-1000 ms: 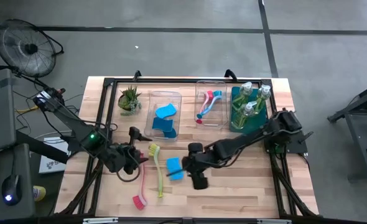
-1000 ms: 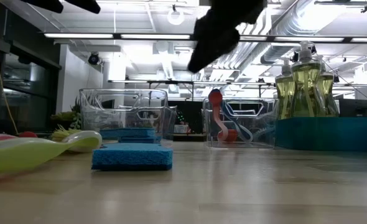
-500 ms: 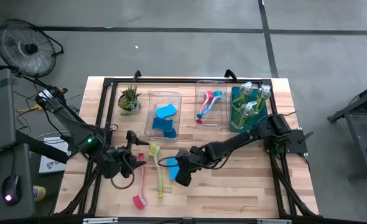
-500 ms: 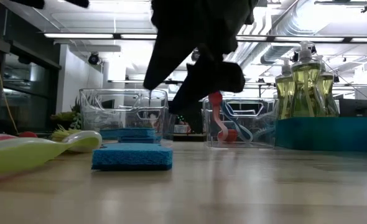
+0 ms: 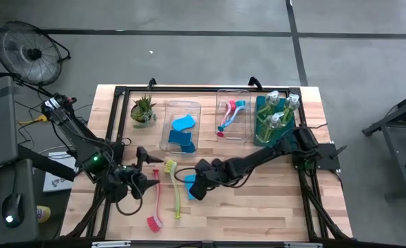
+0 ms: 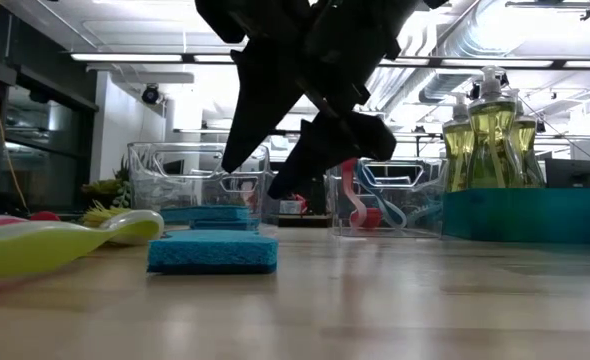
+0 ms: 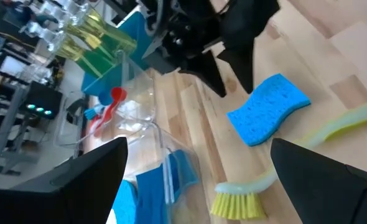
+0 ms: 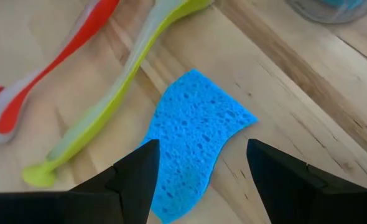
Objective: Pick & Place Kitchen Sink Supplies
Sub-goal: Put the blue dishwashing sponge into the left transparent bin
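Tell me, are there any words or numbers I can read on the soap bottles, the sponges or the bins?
None can be read.
soap bottles: no label shows, only clear plastic and yellowish-green soap.
blue sponge: plain, no print.
clear bins: no writing visible.
teal bin: no writing visible.

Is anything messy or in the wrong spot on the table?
Yes. One blue sponge, a yellow-green brush and a red brush lie loose on the wood, while the others sit in bins. The right gripper hangs open over that sponge.
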Tool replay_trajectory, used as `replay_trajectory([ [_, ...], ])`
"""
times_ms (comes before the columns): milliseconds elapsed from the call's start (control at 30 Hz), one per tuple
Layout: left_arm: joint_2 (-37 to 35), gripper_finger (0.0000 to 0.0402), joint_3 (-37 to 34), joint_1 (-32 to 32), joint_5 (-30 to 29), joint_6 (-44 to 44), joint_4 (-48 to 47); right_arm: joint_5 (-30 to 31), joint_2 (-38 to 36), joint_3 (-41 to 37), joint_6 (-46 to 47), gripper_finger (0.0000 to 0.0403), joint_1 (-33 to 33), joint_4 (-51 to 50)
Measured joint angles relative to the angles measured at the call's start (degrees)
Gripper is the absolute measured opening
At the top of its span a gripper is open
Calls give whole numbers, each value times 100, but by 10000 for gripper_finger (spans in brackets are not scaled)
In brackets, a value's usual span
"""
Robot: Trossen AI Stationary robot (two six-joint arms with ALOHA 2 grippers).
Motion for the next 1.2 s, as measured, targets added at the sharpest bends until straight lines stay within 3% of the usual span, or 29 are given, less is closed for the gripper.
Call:
replay_trajectory([
  [433, 103, 390, -39, -201, -275, -65, -81, 549, 219, -4, 970, 236, 189, 208],
  [867, 107, 390, -448, -970, -611, -850, 151, 579, 218, -2, 674, 236, 133, 379],
  [1033, 103, 390, -448, -1168, -647, -807, 384, 231, 259, 0, 735, 249, 133, 360],
  [1200, 105, 390, -448, -1236, -445, -707, 723, -505, 501, 0, 849, 289, 129, 460],
])
